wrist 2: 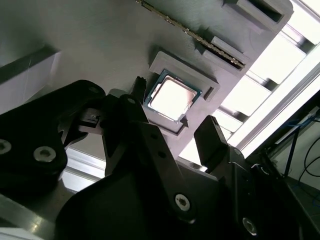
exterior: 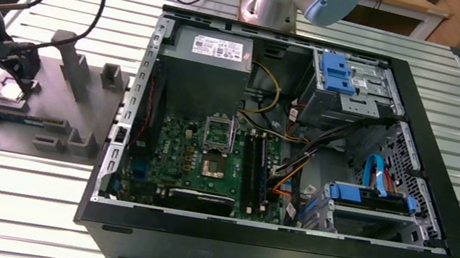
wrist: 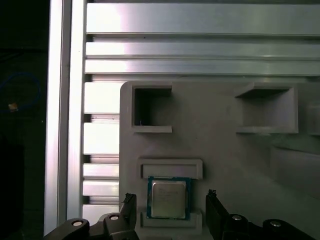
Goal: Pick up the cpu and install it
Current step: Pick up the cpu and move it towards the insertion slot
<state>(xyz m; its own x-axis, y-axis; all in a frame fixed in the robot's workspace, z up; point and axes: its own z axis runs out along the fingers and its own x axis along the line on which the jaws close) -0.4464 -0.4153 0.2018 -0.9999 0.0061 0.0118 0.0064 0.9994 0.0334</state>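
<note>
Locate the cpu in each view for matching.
Exterior view: cpu on the grey tray, at the exterior view's left, beside the computer case.
Second wrist view: cpu in a tray recess, straddled by the open end effector.
First wrist view: cpu in that same recess.
Shared landmark: the grey tray.

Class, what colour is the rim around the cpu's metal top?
The cpu has a blue-green rim, clearest in the first wrist view.

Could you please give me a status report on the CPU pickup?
Black gripper open, hovering. Small square silver-topped cpu lies between its fingers, untouched, in the grey plastic tray. Nothing in the way.
</note>
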